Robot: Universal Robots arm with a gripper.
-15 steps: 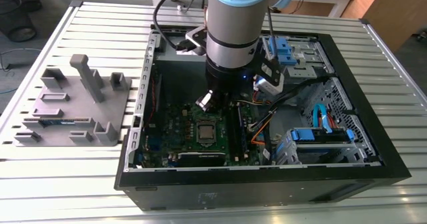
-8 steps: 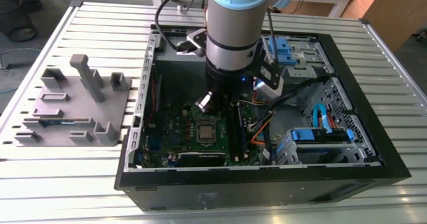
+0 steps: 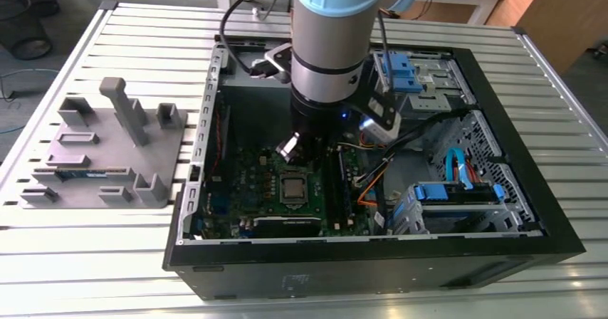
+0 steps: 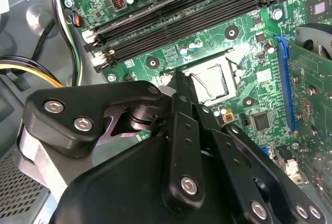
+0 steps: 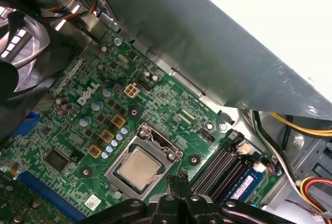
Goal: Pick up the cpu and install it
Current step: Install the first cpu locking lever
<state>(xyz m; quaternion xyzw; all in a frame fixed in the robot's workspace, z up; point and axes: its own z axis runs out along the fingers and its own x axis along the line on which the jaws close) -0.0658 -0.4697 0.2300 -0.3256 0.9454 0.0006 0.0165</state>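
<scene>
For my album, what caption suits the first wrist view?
The cpu sits in its motherboard socket, just beyond the tool.

Arm [image 3: 328, 41] cut off by top edge in the exterior view; its bulk hides the rear of the motherboard [image 3: 275, 173] and most of the hand [image 3: 302, 150].

Second wrist view: hand's black linkage [image 4: 181, 182] fills the foreground, covers part of the socket [image 4: 210, 81]; whether the cpu sits inside cannot be judged here.

First wrist view: fingertips [image 5: 179, 182] are beside the socket with the cpu [image 5: 137, 164]; fan [image 5: 21, 37] cut off at the edge.

Grey fixture [image 3: 105, 155] on the bench [image 3: 85, 255]: a RAM stick lies in its long slot.
</scene>
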